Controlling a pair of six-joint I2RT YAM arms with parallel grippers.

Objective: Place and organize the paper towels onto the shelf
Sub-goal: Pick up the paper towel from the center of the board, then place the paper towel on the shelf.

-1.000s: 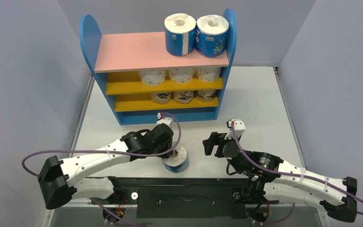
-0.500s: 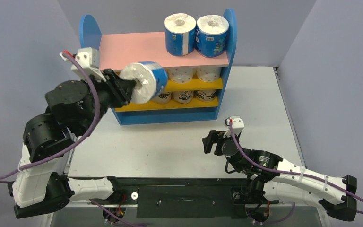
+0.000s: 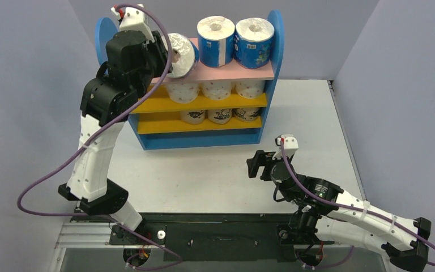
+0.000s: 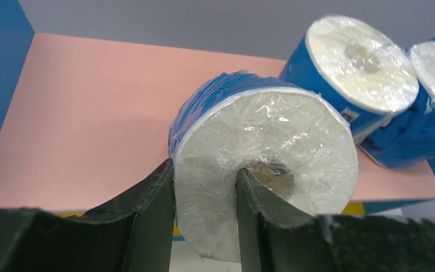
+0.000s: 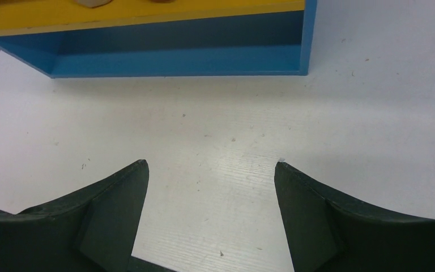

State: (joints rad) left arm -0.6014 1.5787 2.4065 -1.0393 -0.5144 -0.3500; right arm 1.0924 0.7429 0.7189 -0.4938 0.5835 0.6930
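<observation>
- The roll (image 4: pixel 260 164), blue-wrapped and sealed in clear film, is up at the shelf (image 3: pixel 276 34). It lies tilted on its side over the top board (image 4: pixel 90 113), with its white end facing me.
- I cannot tell whether it touches the board yet.
- My left tool (image 4: pixel 204 170) pinches its wall at a narrow gap, with one finger down the hollow core and the other outside on the wrap.
- I judge the roll light and soft. The paper gives under a pinch and the film is slick, so a squeeze across the outside could slip or dent it. The core wall is the firm place to hold.
- Just to its right, two blue rolls (image 3: pixel 235 41) stand on end, touching each other. Mine needs tipping upright to sit in line beside them, without knocking the nearer one.
- Below, three dotted rolls (image 3: pixel 216 89) fill the upper yellow board and three white rolls (image 3: pixel 221 115) with black cartoons the lower one.
- My right tool (image 5: pixel 209 165) hangs low over the desk (image 5: pixel 374 113) in front of the shelf's base. Its jaws are spread wide and hold nothing.
</observation>
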